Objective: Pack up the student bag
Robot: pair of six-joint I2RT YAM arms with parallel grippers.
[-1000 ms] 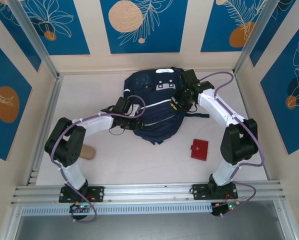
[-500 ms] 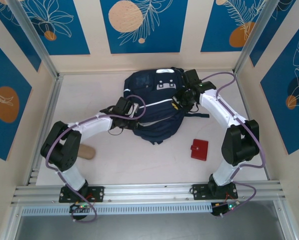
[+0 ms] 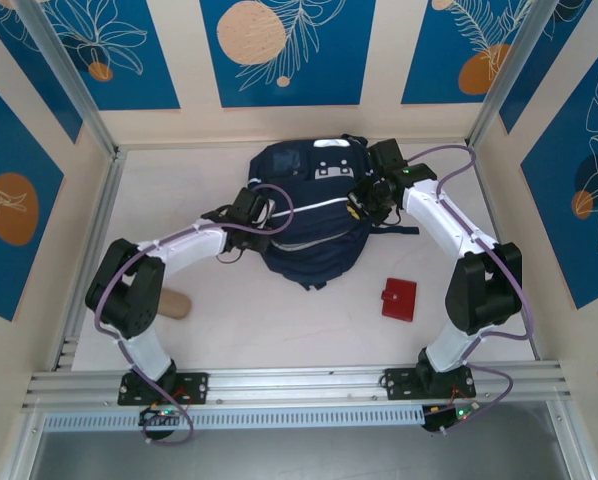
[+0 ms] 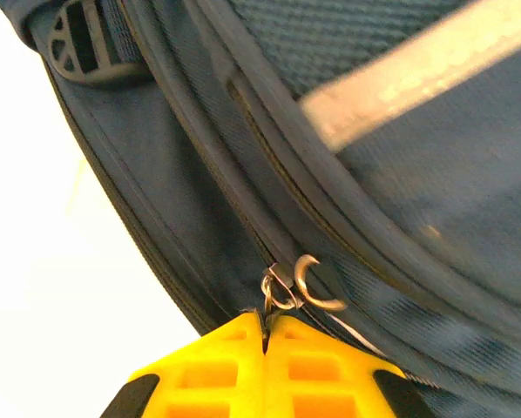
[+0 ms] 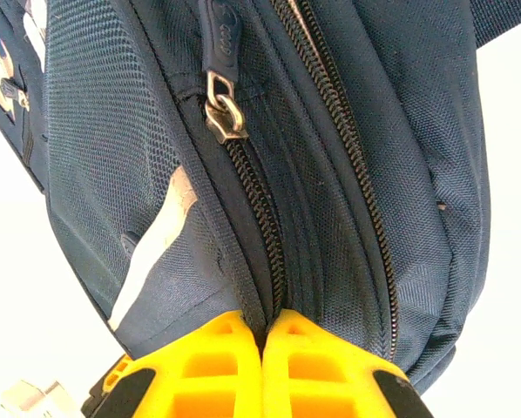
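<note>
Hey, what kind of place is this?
Probably a robot test cell rather than a real classroom: a white table boxed in by aluminium frame posts and printed blue wall panels, with a student bag laid out on it.

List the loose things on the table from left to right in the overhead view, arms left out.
Tan rounded oblong object → dark navy fabric backpack with thin white stripes → small red square wallet.

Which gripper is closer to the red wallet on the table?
Right. The right gripper grips the student bag just beyond the red wallet; the left gripper is across the bag, farther left.
</note>
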